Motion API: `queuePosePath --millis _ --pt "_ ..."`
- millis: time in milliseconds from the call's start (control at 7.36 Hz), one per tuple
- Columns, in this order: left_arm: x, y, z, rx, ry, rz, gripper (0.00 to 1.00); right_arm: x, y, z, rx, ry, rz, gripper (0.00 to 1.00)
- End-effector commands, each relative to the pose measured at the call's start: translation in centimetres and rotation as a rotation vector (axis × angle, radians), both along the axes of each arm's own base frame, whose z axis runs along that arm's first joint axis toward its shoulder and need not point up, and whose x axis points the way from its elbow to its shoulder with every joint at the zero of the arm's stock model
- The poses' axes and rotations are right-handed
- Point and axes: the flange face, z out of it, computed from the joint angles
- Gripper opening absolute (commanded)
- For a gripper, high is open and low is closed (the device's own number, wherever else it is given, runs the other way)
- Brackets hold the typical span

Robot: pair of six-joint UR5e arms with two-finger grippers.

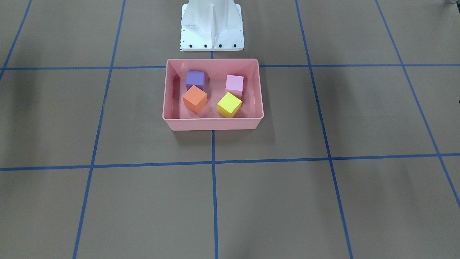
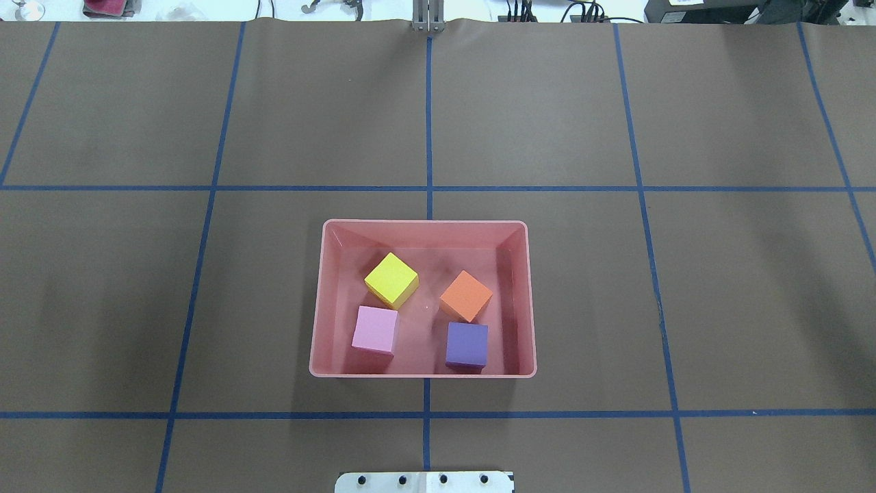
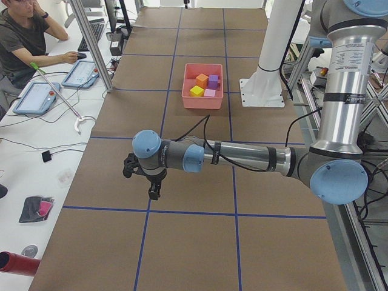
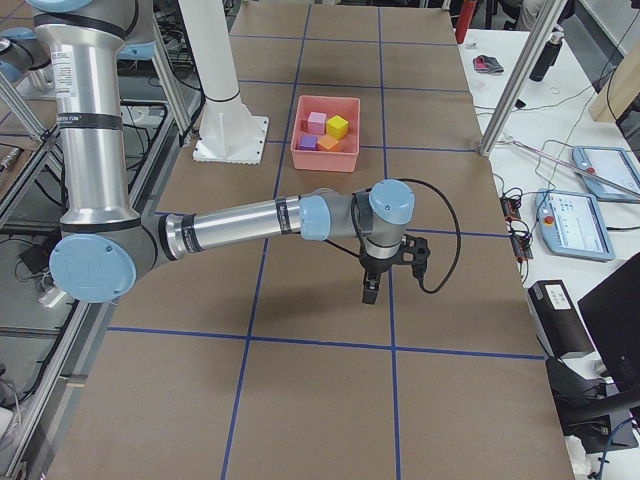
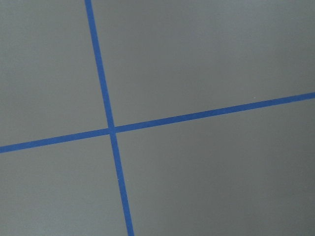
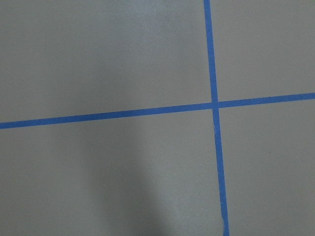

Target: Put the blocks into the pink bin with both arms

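The pink bin (image 2: 321,301) stands at the table's middle, near the robot's base. All four blocks lie inside it, in two close pairs: yellow (image 2: 391,279) with light pink (image 2: 375,329), orange with purple (image 2: 467,344). In the front-facing view the bin (image 1: 212,124) holds the same blocks. Both arms are off to the sides, far from the bin. The left gripper (image 3: 153,189) shows only in the exterior left view and the right gripper (image 4: 368,290) in the exterior right view and at the very top edge of the left one. Both point down above bare mat, and I cannot tell whether they are open or shut. Nothing shows in either.
The white base pedestal (image 1: 212,28) stands just behind the bin. Blue tape lines (image 2: 429,123) grid the brown mat. An operator (image 3: 24,36) sits at a side bench with tablets (image 3: 36,97) and metal posts (image 3: 91,42). Both wrist views show only mat and tape.
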Motion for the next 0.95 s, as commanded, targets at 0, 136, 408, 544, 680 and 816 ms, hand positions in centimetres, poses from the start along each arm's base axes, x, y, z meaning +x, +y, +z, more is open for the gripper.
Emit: queuePosePath --millis 0,136,408,544,680,816 --pt "-0.1 0.4 0.4 -0.018 0.002 -0.012 0.99 0.0 0.0 0.6 -0.008 0.009 0.005 1.0" --pt "-0.1 0.4 0.5 -0.021 -0.001 -0.012 0.99 0.0 -0.5 0.0 0.001 0.008 0.008 1.0" --pt "0.0 0.2 0.7 -0.053 -0.002 -0.009 0.99 0.0 -0.2 0.6 -0.003 0.009 -0.001 1.0" --pt "0.1 0.0 1.1 -0.073 -0.002 -0.009 0.99 0.0 -0.2 0.7 -0.006 0.01 -0.001 1.0" --pt "0.0 0.2 1.3 -0.08 -0.002 -0.012 0.99 0.1 0.1 1.0 -0.011 0.01 -0.001 1.0" --pt "0.0 0.5 1.6 -0.076 0.0 -0.012 0.99 0.1 0.4 1.3 -0.018 0.017 0.001 1.0"
